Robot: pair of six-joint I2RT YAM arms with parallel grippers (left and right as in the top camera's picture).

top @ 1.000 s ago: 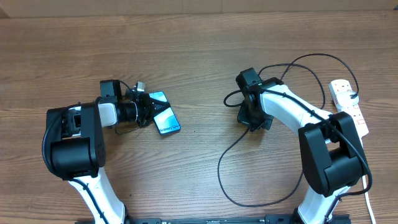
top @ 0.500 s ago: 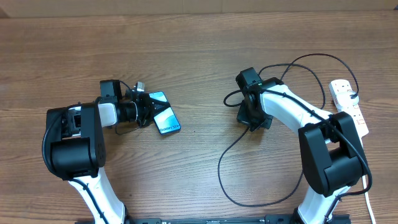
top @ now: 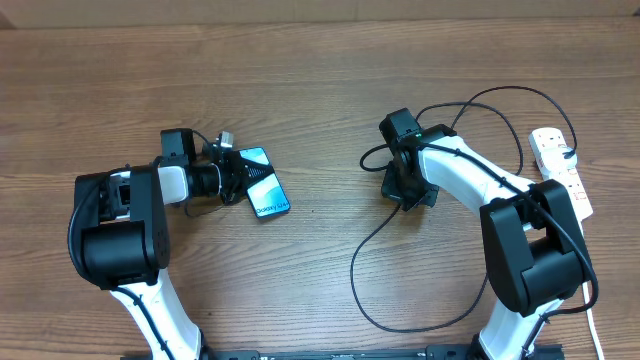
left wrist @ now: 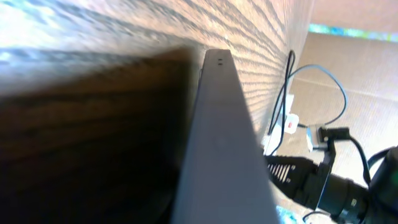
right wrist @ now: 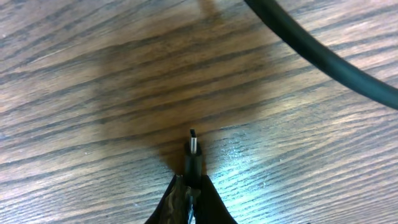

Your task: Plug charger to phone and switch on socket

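The phone (top: 262,180) lies at centre-left, its blue-teal screen up and the white band toward me. My left gripper (top: 233,172) is shut on its left long edge; in the left wrist view the phone's grey side (left wrist: 224,143) runs up the middle of the frame. My right gripper (top: 407,190) is shut on the charger's black connector tip (right wrist: 193,155), held just above the wood, metal end pointing away. The thin black charger cable (top: 372,240) loops across the right half of the table. The white socket strip (top: 560,170) with its red switches lies at the far right edge.
A stretch of black cable (right wrist: 317,46) crosses the upper right of the right wrist view. The socket's thick white cord (top: 590,325) runs down past the right arm's base. A cardboard wall (left wrist: 348,81) stands beyond the table.
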